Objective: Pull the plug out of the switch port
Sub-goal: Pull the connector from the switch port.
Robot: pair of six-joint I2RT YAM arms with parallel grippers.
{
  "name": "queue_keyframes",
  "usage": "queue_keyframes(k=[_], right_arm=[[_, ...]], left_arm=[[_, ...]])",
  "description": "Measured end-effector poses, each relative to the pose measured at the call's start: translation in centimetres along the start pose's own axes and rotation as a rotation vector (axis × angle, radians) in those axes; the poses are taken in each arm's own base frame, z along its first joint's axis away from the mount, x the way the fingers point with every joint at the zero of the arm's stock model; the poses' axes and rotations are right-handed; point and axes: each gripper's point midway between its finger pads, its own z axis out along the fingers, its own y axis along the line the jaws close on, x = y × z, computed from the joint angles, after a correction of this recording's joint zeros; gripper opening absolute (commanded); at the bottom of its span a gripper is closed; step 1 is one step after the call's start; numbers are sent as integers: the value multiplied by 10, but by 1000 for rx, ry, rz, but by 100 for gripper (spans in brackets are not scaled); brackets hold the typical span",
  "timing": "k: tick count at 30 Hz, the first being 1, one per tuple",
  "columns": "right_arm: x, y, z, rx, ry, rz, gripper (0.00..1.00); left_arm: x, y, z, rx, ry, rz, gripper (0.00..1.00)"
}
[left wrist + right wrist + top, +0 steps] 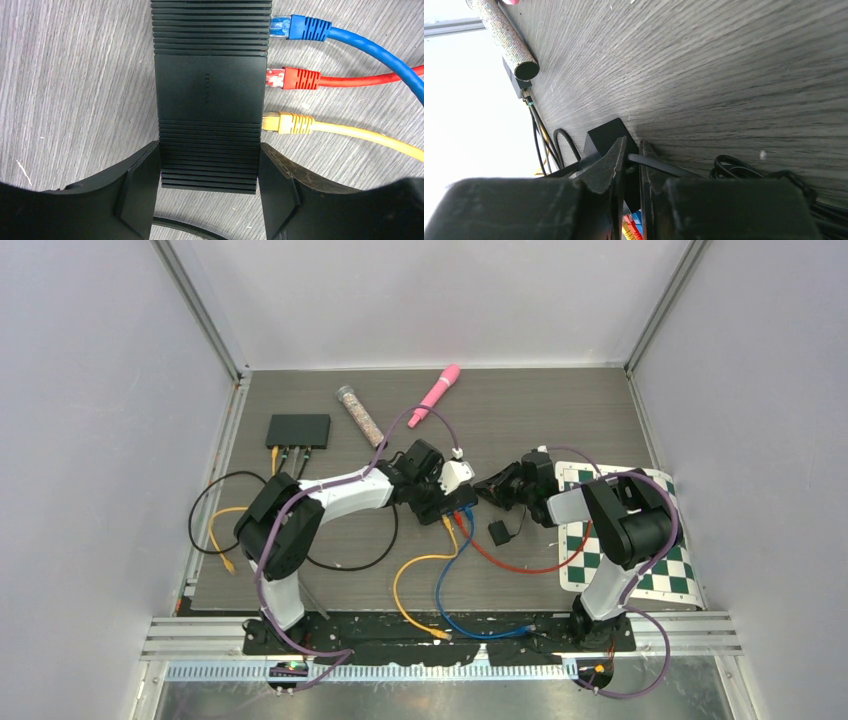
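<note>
Black switch (pixel 207 95) is squeezed at both side edges by L gripper (pixel 209 150). R gripper (pixel 633 145) fingers are narrow, pinching a thin dark cord (pixel 659 167). Wide table (pixel 749 75) room lies past it.

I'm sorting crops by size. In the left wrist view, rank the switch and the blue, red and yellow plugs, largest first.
1. switch, clearly largest.
2. blue plug, red plug and yellow plug: alike, so I won't rank them.

A grey wood-grain counter (pixel 560 410) sits boxed by 3 plain, pale lavender walls (pixel 430 300). Aluminium posts (pixel 200 310) rise at the counter's 2 far corners; a ribbed aluminium rail (pixel 690 632) runs along its near edge. Light is soft, even.
</note>
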Motion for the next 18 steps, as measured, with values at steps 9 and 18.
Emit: queue_keyframes(k=[9,18], right_arm=[[0,-1,0,3,1,-24,6],[-2,6,0,-18,23,-52,5]], left_arm=[[0,0,0,-5,-15,2,56],[0,0,0,-16,-42,-5,55]])
